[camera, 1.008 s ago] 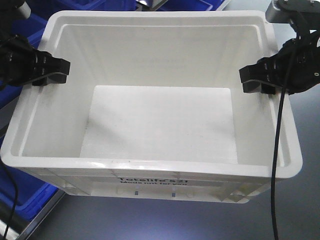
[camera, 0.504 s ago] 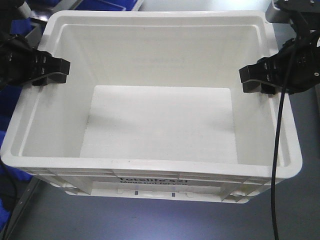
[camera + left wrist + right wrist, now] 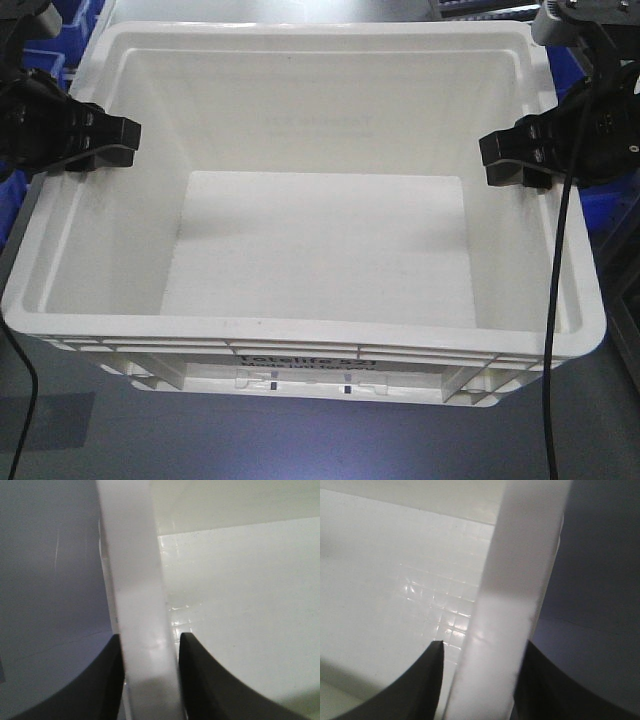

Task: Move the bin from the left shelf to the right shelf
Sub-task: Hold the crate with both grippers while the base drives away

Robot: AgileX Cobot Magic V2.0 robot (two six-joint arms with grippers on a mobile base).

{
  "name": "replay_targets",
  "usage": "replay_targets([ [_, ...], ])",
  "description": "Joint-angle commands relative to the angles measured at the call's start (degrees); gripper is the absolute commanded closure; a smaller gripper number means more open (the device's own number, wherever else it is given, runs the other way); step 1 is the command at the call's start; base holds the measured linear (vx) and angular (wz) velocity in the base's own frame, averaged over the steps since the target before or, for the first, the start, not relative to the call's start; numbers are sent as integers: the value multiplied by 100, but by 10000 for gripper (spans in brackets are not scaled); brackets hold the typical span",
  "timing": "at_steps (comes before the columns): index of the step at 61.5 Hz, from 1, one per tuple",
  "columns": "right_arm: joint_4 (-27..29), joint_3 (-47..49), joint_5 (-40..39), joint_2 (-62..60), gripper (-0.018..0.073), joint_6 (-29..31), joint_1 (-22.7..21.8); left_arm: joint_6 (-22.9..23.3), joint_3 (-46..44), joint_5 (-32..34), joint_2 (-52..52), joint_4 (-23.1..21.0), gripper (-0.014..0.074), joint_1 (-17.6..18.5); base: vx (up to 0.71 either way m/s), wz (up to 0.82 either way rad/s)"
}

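The large white bin (image 3: 320, 250) fills the front view, empty, with black print on its near wall. My left gripper (image 3: 100, 146) is shut on the bin's left rim. My right gripper (image 3: 518, 160) is shut on the right rim. In the left wrist view the white rim (image 3: 135, 580) runs between the two black fingers of the left gripper (image 3: 150, 647), which press on it from both sides. The right wrist view shows the same: the rim (image 3: 520, 570) is clamped in the right gripper (image 3: 482, 650).
Blue plastic bins show at the upper left (image 3: 70, 15), the left edge (image 3: 8, 195) and the right edge (image 3: 610, 205). A dark grey surface (image 3: 300, 440) lies below the bin. Black cables (image 3: 553, 300) hang from both arms.
The bin and both grippers keep their place in the view while the background slides left. The blue bins at lower left have gone and one has appeared at the right.
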State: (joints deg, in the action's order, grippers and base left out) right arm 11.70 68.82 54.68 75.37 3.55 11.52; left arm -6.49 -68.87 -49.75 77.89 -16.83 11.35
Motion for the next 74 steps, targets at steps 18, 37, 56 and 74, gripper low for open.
replay_targets([
  [18, -105, 209, -462, -248, 564, 87, -35, -132, -259, 456, -275, -119, 598, 28, 31, -36],
  [37, -99, 209, -463, -248, 564, 87, -35, -132, -259, 456, -275, -119, 598, 28, 37, -19],
  [56, -99, 209, -440, -248, 564, 87, -35, -132, -259, 464, -275, -119, 598, 28, 42, -5],
  [74, -99, 209, -440, -248, 564, 87, -35, -132, -259, 464, -275, -119, 598, 28, 44, -2],
])
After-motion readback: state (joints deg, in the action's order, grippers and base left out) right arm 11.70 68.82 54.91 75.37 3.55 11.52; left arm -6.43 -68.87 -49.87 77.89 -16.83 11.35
